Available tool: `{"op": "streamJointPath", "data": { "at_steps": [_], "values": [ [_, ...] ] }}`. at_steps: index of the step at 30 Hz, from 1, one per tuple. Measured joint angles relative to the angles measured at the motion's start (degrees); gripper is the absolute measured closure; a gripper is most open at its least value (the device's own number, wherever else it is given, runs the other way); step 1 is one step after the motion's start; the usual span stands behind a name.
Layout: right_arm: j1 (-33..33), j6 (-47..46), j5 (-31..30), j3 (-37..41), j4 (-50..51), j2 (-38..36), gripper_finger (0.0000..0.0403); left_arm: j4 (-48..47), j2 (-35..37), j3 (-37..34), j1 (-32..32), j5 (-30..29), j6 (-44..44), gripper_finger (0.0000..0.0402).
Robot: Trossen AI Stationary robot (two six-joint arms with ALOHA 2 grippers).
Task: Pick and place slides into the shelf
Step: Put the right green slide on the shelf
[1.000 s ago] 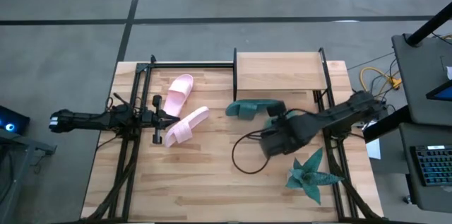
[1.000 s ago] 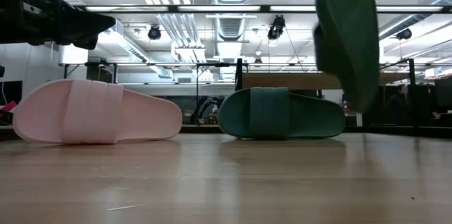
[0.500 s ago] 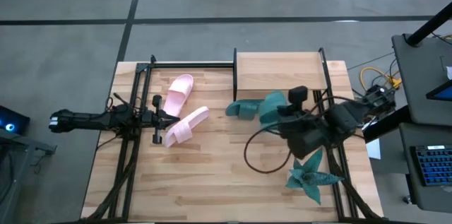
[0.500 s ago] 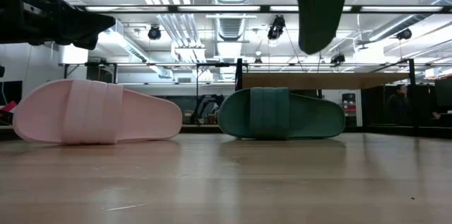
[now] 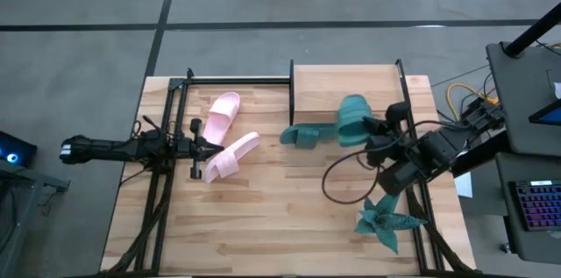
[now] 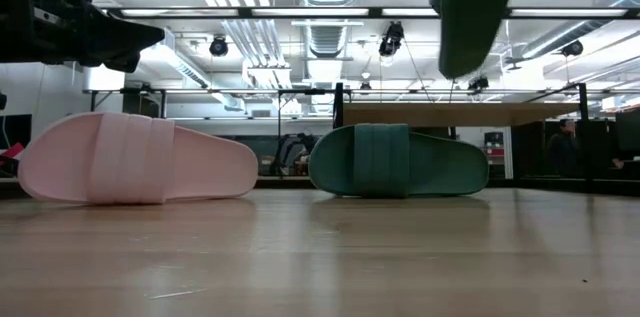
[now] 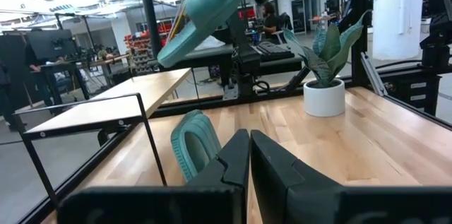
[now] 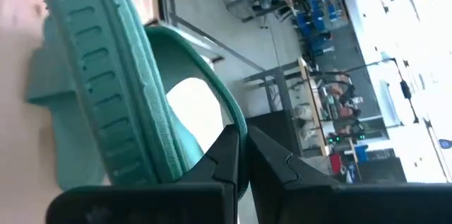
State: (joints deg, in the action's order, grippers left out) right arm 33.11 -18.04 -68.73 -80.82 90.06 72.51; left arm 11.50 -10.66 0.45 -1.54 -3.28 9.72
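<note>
- The plant (image 5: 384,217) stands at the near right of the bench (image 5: 263,234).
- The left end effector (image 5: 200,145) is held well above the left side of the bench, its fingers clenched on nothing, its tip just beside the nearer pink slide (image 5: 231,156).
- The farther pink slide (image 5: 223,113) lies flat behind it, toward the back left.
- One teal slide (image 5: 304,133) rests on the bench just in front of the shelf (image 5: 346,90).
- The right end effector (image 5: 375,126) is clamped on the strap of the other teal slide (image 5: 352,119), holding it in the air over the front edge of the shelf, to the right of the resting teal slide.
- In the low view the held slide (image 6: 473,7) hangs tilted, well clear of the bench.
</note>
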Motion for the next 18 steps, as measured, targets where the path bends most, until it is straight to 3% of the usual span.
{"op": "streamJointPath", "data": {
  "at_steps": [9,18],
  "values": [
    [0.04,0.31,-3.80,14.86,-0.33,-15.01,0.0392,0.03,-0.04,0.00,0.00,-0.01,-0.01,0.0402],
    [-0.12,6.43,-8.68,21.59,-0.52,-27.19,0.0392,0.05,-0.09,0.00,0.00,-0.01,0.11,0.0402]
  ]
}}
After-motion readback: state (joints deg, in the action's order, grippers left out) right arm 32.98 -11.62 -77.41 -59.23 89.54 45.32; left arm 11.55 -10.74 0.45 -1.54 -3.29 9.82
